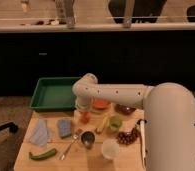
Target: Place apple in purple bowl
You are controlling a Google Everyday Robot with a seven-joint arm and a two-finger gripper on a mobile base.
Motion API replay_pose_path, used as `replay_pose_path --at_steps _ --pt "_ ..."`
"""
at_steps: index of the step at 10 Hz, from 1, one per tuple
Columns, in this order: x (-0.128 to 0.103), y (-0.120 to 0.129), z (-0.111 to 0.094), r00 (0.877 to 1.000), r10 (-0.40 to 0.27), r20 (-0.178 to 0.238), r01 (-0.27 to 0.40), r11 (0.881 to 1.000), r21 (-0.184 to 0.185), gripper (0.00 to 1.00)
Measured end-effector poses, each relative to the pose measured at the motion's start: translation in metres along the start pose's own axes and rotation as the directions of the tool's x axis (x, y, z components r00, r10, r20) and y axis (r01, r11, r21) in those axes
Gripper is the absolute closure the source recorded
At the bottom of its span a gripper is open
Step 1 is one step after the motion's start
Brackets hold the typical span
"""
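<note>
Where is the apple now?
In the camera view, the apple sits mid-table, image-left of the orange bowl, beyond the metal cup, with the end effector over it.

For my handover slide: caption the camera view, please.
Claw hovers directly over the apple, purple bowl nearby on the cluttered wooden table.

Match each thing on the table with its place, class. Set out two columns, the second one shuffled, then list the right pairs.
Things:
1 apple
2 green tray
3 white cup
4 tool

Places:
a near edge of the table, beside the metal cup
b directly over the apple
c far left of the table
d on the table, just in front of the orange bowl

Pairs: 1-d, 2-c, 3-a, 4-b
</note>
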Motion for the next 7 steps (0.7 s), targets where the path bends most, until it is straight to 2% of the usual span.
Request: replay_pose_path --at_steps 7 --pt "0.007 0.006 0.019 0.999 -0.017 0.04 0.016 0.999 0.046 0.2"
